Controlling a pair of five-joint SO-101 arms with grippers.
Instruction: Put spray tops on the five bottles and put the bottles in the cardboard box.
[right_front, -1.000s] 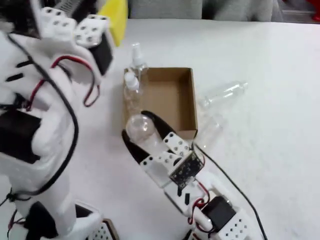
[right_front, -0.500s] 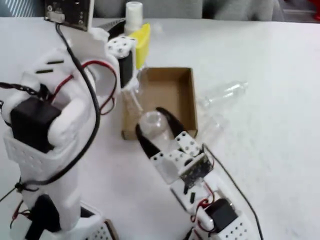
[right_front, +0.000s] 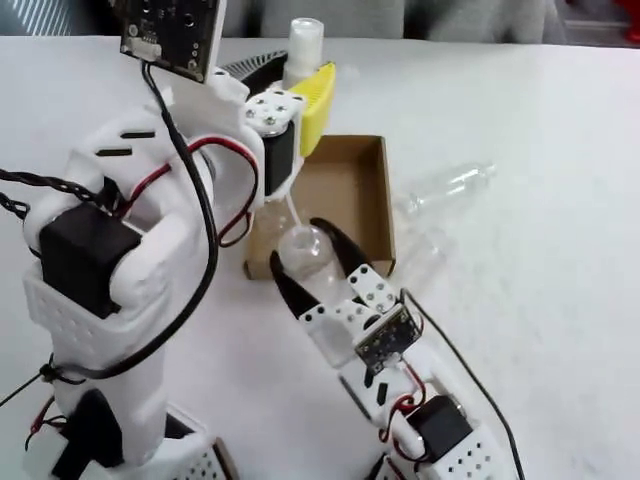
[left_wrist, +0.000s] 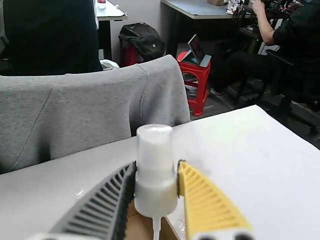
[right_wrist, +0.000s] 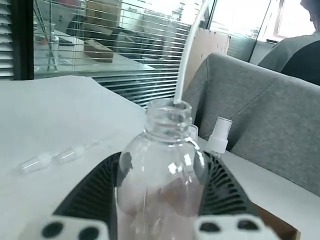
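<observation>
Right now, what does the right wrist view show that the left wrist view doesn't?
Right wrist view, not the left: the open bottle gripped in the right claw, two small clear pieces lying on the table, and a topped bottle behind. Left wrist view, not the right: the white head of the spray top clamped in the left claw. Both: that top's dip tube, whose tip is at the open bottle's mouth, and a grey seat back.

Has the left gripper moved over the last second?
Yes. In the high view the left gripper, holding the spray top, has shifted rightward, to above the cardboard box's far edge.
</observation>
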